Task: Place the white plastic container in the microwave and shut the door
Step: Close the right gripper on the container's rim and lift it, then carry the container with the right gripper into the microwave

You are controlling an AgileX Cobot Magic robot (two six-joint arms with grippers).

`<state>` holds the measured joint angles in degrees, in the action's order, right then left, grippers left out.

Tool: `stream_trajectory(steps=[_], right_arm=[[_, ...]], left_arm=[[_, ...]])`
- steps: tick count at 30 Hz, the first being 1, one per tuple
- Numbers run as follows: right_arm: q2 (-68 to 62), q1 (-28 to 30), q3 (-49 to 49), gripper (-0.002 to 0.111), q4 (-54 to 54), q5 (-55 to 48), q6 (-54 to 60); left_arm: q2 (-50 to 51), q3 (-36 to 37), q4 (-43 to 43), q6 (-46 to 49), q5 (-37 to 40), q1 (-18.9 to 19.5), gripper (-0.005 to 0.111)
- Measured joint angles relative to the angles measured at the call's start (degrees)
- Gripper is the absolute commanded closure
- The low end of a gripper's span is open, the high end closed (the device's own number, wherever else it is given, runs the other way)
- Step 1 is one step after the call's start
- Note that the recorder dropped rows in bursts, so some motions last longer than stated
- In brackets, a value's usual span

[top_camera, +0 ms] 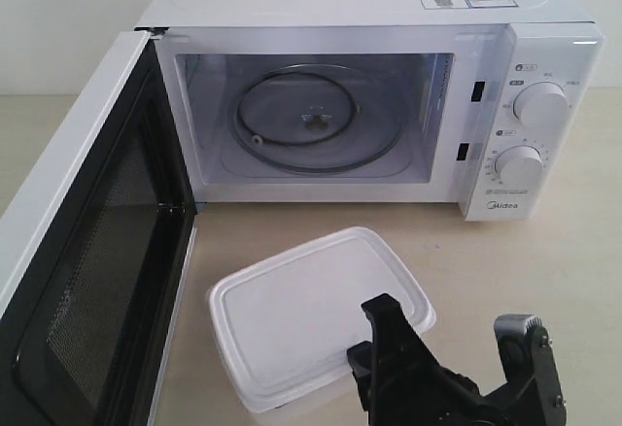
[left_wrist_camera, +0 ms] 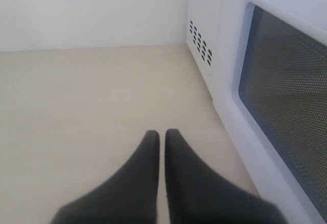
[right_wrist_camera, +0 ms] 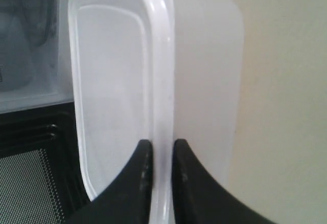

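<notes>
White plastic container (top_camera: 313,314): flat on the bench (top_camera: 544,270) with its lid on, just in front of the open microwave (top_camera: 389,8), outside the cavity.
Right arm (top_camera: 428,387): low at the near edge of the exterior view, one black finger (top_camera: 384,314) laid over the lid's near corner.
Right jaws: clamped on the lid's rim, and the wrist view shows one tip on either side of it, both touching.
Left jaws: tips together with only a hairline between them, holding nothing, above bare bench beside the door's outer face.
Door (top_camera: 87,251): swung wide to the left, black inner frame and mesh window turned toward the container.
Glass turntable (top_camera: 311,120): inside the cavity, seen through the opening.
Cut off: the right arm and the door's lower corner both run out of the bottom of the exterior view.
Hidden: the container's near edge, behind the right arm.
Hard to make out: a grey-topped part (top_camera: 522,334) to the right of the black finger.
</notes>
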<state>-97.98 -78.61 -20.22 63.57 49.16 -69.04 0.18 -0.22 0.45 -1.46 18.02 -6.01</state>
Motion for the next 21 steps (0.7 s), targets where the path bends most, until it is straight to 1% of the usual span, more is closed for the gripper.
stream_trajectory(steps=[3, 7, 11, 21], right_arm=[[0.0, 0.0, 0.0, 0.108, -2.9, 1.8, 0.2], [0.0, 0.0, 0.1, 0.108, -4.2, 2.9, 0.5], [0.0, 0.0, 0.1, 0.108, -6.2, 6.3, 0.5], [0.0, 0.0, 0.1, 0.108, -6.7, 10.7, 0.5]], left_arm=[[0.0, 0.0, 0.0, 0.0, 0.0, 0.0, 0.102], [0.0, 0.0, 0.0, 0.0, 0.0, 0.0, 0.102], [0.0, 0.0, 0.0, 0.0, 0.0, 0.0, 0.102], [0.0, 0.0, 0.0, 0.0, 0.0, 0.0, 0.102]])
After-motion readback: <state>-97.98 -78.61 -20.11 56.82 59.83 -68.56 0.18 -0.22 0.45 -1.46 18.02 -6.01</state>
